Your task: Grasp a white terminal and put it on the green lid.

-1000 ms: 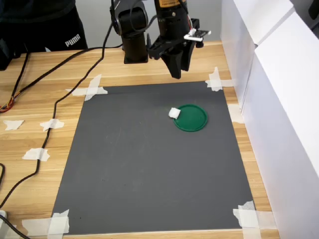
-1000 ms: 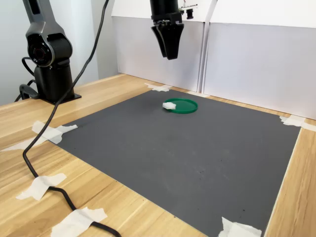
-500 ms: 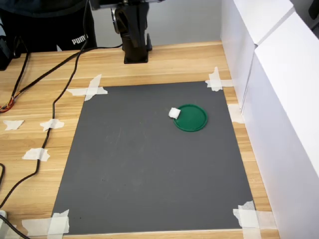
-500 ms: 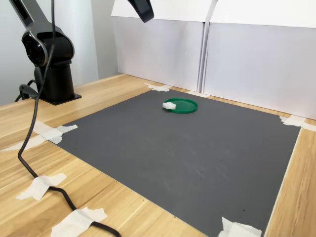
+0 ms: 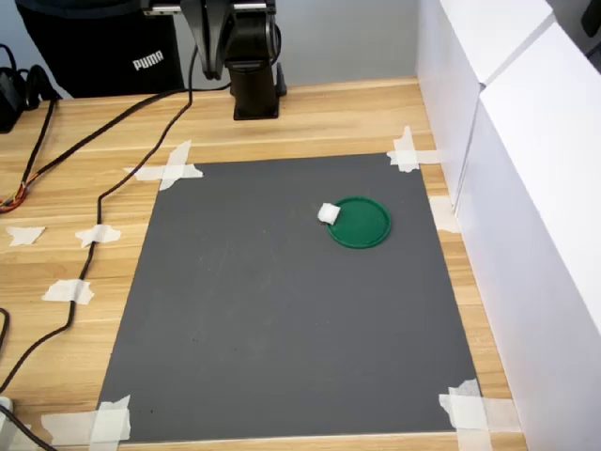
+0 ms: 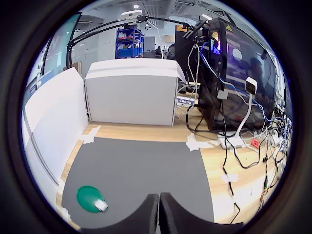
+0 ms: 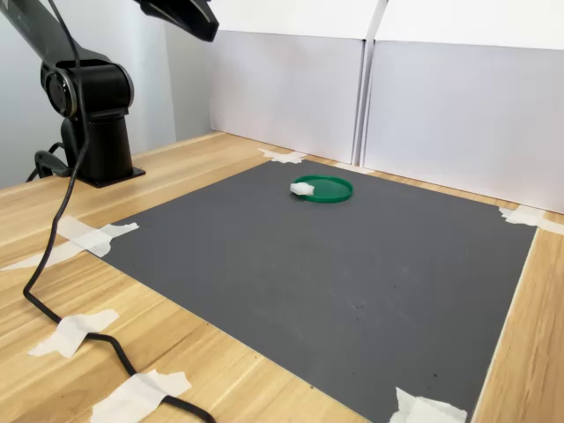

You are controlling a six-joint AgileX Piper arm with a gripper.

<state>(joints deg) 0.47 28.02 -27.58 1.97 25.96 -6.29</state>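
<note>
Green lid (image 5: 360, 223): flat round disc, dark green, smooth plastic with a thin raised rim, lying on the matte dark-grey mat (image 5: 282, 329) toward the first exterior view's right and far part. White terminal (image 5: 328, 213): tiny, roughly cubic, slightly translucent block sitting at the lid's rim on the first exterior view's left side, overlapping the edge; whether it rests fully on the lid or partly on the mat cannot be told. Same pairing seen in the second exterior view, terminal (image 7: 303, 188) at the near-left edge of the lid (image 7: 324, 189), and in the wrist view, terminal (image 6: 100, 205) at the rim of the lid (image 6: 88, 197). Mat is rectangular, fixed at its corners by creased white tape pieces (image 5: 169, 167) to a light wood-grain table (image 5: 66, 235). White smooth panels (image 7: 441, 115) wall off the far side in the second exterior view. Black cable (image 5: 103, 193) trails across the wood. Arm base (image 7: 92, 115), glossy black, stands at the table's far-left in the second exterior view; the arm is raised high and drawn back, well apart from lid and terminal. Gripper (image 6: 159, 210): the two dark fingers lie together, only a thin seam between them, holding nothing.
</note>
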